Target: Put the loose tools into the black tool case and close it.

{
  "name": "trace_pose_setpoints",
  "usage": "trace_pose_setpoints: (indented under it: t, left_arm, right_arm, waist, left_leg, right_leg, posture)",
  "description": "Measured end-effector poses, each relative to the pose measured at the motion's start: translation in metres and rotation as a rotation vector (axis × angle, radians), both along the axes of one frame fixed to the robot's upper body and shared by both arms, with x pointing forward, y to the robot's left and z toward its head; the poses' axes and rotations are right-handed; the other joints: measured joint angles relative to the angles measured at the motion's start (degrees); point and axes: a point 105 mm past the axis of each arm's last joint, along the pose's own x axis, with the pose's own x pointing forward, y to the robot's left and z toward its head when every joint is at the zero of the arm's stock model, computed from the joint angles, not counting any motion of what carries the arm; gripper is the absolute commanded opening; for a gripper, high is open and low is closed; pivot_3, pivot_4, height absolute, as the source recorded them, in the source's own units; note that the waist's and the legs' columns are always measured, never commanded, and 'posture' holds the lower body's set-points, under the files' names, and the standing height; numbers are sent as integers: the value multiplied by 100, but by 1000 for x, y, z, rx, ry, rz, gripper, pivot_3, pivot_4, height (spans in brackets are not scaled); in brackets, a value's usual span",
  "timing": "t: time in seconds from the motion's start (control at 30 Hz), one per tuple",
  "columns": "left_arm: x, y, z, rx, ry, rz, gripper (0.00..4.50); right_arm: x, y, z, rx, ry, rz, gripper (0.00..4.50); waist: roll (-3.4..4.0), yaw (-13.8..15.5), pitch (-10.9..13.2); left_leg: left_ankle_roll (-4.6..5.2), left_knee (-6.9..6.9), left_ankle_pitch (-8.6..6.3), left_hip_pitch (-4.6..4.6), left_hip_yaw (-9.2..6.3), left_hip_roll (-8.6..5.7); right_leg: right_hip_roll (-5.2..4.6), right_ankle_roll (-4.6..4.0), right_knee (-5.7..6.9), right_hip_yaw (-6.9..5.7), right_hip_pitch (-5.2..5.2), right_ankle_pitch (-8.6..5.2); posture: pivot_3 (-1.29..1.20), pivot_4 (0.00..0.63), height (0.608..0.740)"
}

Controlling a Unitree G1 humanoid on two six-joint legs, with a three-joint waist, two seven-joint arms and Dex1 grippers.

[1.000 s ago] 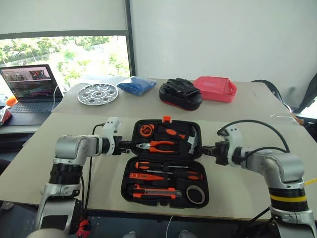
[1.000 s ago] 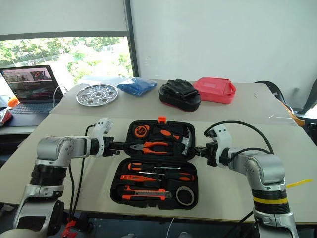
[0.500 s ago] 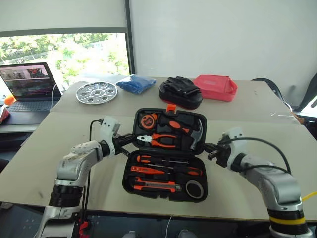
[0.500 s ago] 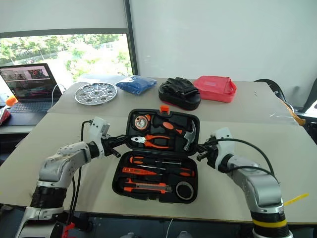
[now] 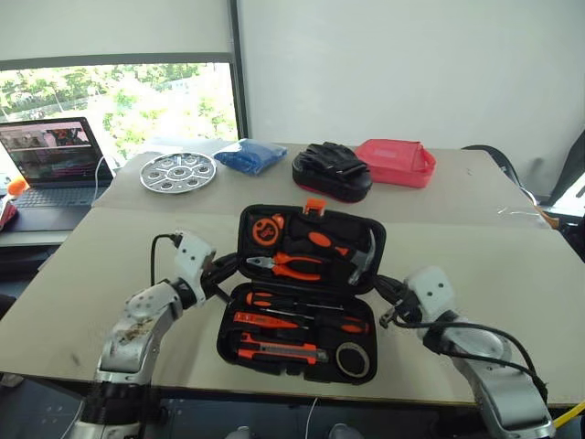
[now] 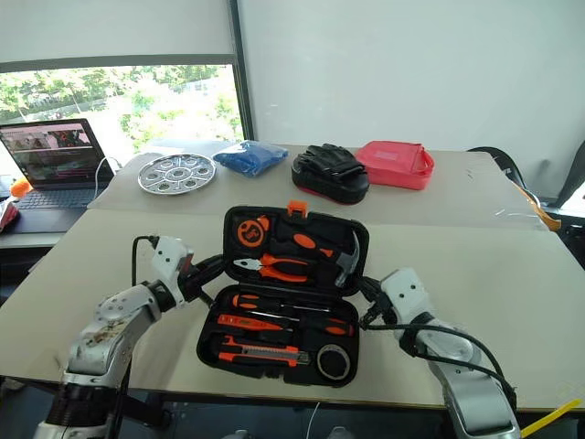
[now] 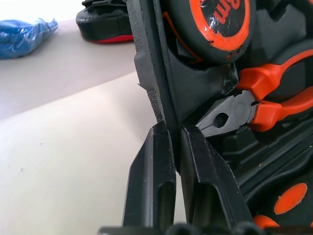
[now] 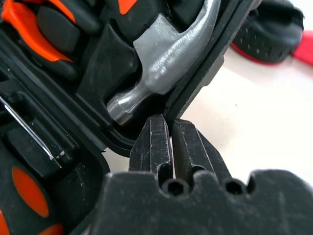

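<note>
The black tool case (image 5: 225,340) lies open on the near table, its lid (image 5: 274,210) tilted up off the table. Two screwdrivers (image 5: 302,302), an orange tester pen (image 5: 265,320), a utility knife (image 5: 279,349) and a tape roll (image 5: 352,358) sit in the base's recesses. Pliers (image 5: 288,265) and a hammer (image 5: 361,261) rest in the lid. My left gripper (image 5: 228,268) is shut on the lid's left rim, and its fingers (image 7: 151,181) pinch that edge. My right gripper (image 5: 381,288) is shut on the lid's right rim (image 8: 210,63) beside the hammer head (image 8: 161,58).
On the far table stand a round silver tray (image 5: 179,171), a blue bag (image 5: 249,155), a black bundle with a red underside (image 5: 332,171) and a red pouch (image 5: 395,162). A laptop (image 5: 50,155) sits on a desk at the far left.
The lid has swung up from lying flat to standing tilted. Both grippers rolled and drew back toward me with the lid's side rims held.
</note>
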Motion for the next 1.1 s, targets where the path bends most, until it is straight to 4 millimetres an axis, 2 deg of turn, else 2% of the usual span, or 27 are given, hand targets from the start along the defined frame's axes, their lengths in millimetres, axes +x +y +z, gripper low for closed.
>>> trace_pose_setpoints:
  t: [0.17,0.33,0.5,0.67,0.73,0.77,0.83,0.93,1.07,1.1]
  left_arm:
    - [-3,3,4,50,-92,11,40]
    - [-3,0,15,142,-271,16,40]
    - [3,-1,1,161,-283,26,40]
    - [-2,0,-8,194,-330,3,40]
    - [-7,3,-11,208,-350,-4,803]
    - [-8,4,-11,215,-356,-8,1013]
    - [-13,9,-14,237,-350,-11,1789]
    - [-21,14,-19,259,-335,-17,2886]
    - [-40,21,-28,295,-303,-27,4331]
    - [-43,25,-27,308,-305,-26,4495]
  right_arm:
    - [-3,1,3,-81,-100,17,0]
    - [3,-3,7,-170,-218,3,0]
    - [10,-7,5,-291,-301,23,0]
    - [4,-10,-4,-396,-380,63,0]
    - [-2,-9,-7,-407,-399,82,792]
    - [-5,-9,-8,-418,-403,92,1041]
    - [-11,-13,-11,-444,-407,110,1728]
    - [-19,-16,-12,-464,-413,128,2748]
    - [-41,-21,-16,-534,-395,189,4124]
    - [-46,-24,-16,-554,-388,201,4391]
  waist:
    - [0,1,0]
    - [0,5,0]
    - [0,3,0]
    - [1,4,-1]
    - [2,3,-1]
    - [2,0,-2]
    - [2,-4,-2]
    - [2,-6,-2]
    - [1,-5,-2]
    - [1,-2,-2]
  left_leg:
    - [-4,4,3,1,3,-1]
    - [-6,4,4,9,12,-2]
    - [-6,2,4,10,22,-2]
    - [-5,0,3,11,20,-1]
    - [-5,-1,3,13,17,0]
    - [-5,-1,3,16,17,1]
    - [-5,-1,3,31,16,3]
    - [-3,-8,2,100,21,8]
    - [-3,-6,2,105,25,12]
    - [-3,-5,2,105,26,12]
  right_leg:
    - [1,-2,1,0,1,4]
    - [0,-1,0,1,10,6]
    - [4,-1,-1,-1,10,8]
    - [1,-1,-2,0,10,8]
    - [1,-1,-1,1,11,8]
    - [1,-1,-1,2,14,8]
    - [1,-1,-2,4,29,8]
    - [2,-1,-15,2,103,5]
    - [1,0,-13,4,107,4]
    - [2,0,-12,4,106,4]
  posture:
    - [0,150,740]
    - [0,150,740]
    - [0,150,740]
    - [0,150,740]
    - [0,150,740]
    - [0,150,740]
    - [0,150,740]
    - [0,150,740]
    - [0,150,740]
    - [0,150,740]
